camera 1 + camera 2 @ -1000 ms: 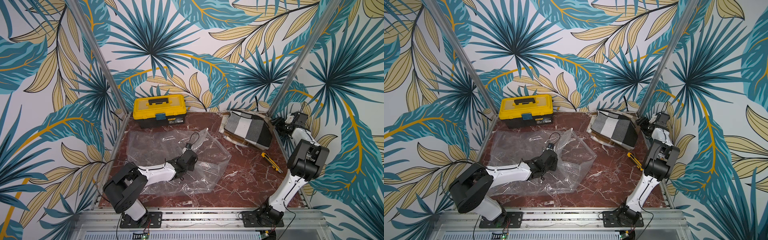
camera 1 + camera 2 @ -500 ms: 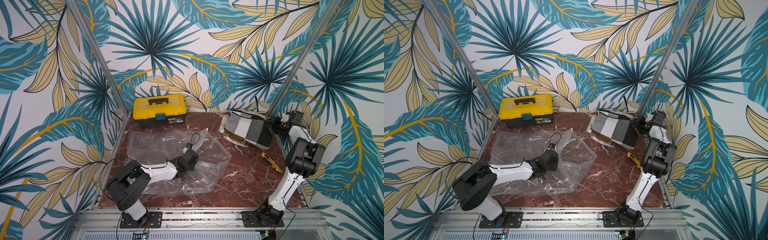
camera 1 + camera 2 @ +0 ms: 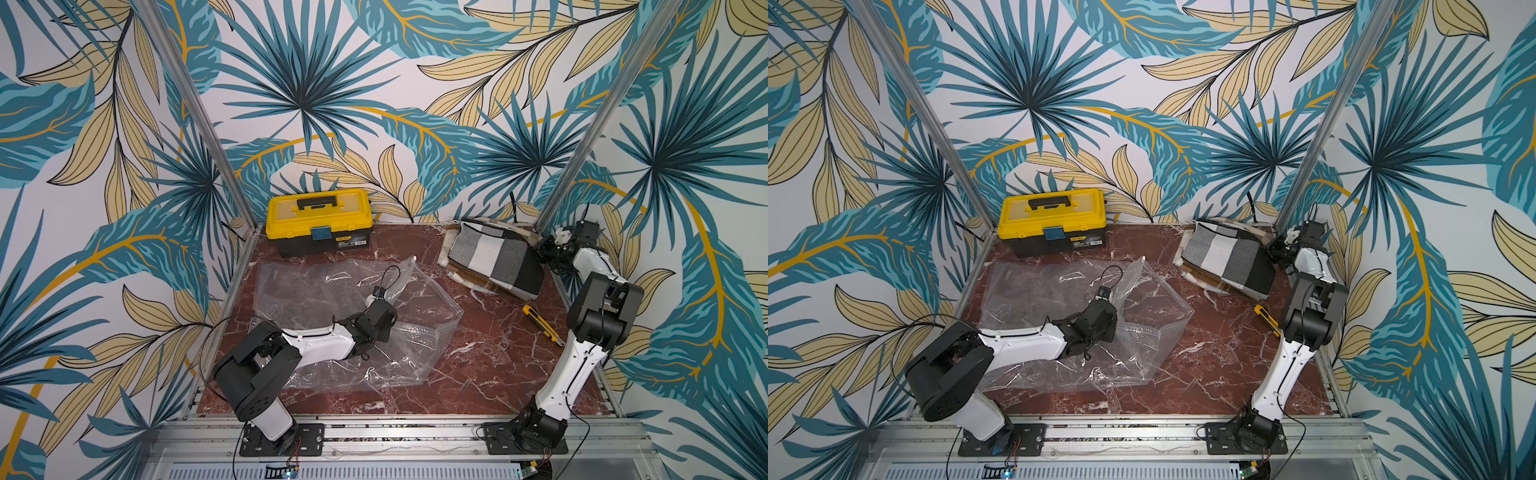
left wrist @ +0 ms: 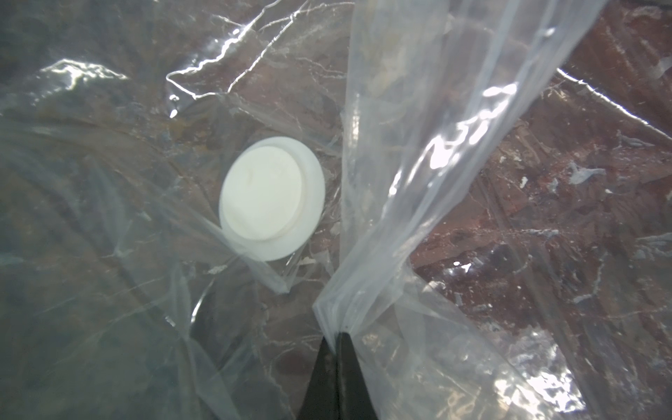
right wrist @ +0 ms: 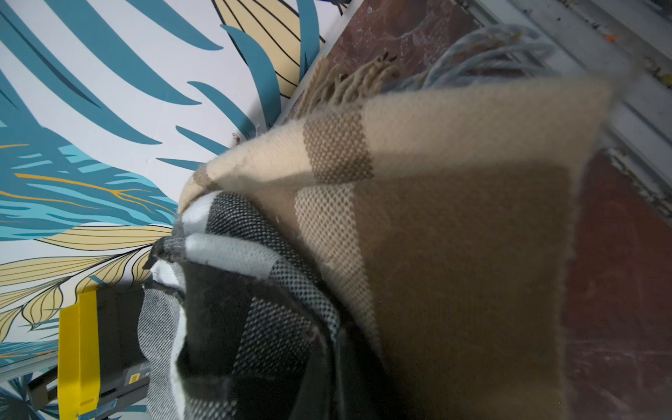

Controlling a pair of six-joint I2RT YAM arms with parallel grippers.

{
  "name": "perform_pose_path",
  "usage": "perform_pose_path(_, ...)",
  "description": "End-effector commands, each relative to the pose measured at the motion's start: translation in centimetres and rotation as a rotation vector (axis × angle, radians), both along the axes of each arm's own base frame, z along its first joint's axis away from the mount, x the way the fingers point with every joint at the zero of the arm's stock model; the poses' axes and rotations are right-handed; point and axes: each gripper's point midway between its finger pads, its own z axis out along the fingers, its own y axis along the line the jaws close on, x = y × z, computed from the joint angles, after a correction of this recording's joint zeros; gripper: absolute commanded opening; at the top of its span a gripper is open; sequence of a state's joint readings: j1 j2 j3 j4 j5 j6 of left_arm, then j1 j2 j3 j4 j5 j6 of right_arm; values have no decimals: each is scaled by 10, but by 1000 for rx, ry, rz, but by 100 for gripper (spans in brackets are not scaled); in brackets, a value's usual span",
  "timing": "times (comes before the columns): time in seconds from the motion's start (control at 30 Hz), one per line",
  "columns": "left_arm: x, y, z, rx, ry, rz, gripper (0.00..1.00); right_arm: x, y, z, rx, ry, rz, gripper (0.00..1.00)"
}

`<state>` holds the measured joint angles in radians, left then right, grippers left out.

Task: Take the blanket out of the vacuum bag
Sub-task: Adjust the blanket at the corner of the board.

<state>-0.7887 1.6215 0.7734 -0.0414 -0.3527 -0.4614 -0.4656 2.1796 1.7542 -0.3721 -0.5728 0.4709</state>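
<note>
The vacuum bag (image 3: 324, 291) (image 3: 1050, 286) lies crinkled and flat on the marble table, left of the middle. Its round white valve (image 4: 271, 198) shows in the left wrist view. My left gripper (image 3: 379, 309) (image 4: 336, 332) is shut on a raised fold of the bag's clear plastic. The blanket (image 3: 494, 257) (image 3: 1225, 255), folded in grey, white, black and tan checks, rests outside the bag in the back right corner. My right gripper (image 3: 548, 251) (image 5: 334, 338) is at the blanket's right edge. Its jaws are pressed together among the folds (image 5: 454, 254), with nothing seen between them.
A yellow and black toolbox (image 3: 318, 220) stands against the back wall on the left. A yellow utility knife (image 3: 540, 322) lies on the table in front of the blanket, near the right arm. Metal frame posts (image 3: 582, 166) rise at the back corners.
The right gripper's jaws have closed beside the blanket, and the right arm's elbow has shifted slightly. The left arm, the bag and the blanket stay where they were.
</note>
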Motion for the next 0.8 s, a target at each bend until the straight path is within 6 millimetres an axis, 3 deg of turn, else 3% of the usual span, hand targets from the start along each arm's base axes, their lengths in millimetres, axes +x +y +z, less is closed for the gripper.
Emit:
perform_pose_path(0.0,3,-5,8,-7,-18,-9,0,-2,7,6,12,-14,22,0)
perform_pose_path(0.17,3,-4,10,-12,-22,-8,0,-5,5,32,-27,-60,5,0)
perform_pose_path(0.4,3,-6,10,-15,-25,-15,0,-24,-11,69,-217,-51,-32,0)
perform_pose_path(0.5,3,-7,10,-21,-23,-16,0,-27,-13,75,-249,-36,-27,0)
perform_pose_path(0.77,2,-4,9,-15,-18,-8,0,-31,-29,69,-357,14,-39,0)
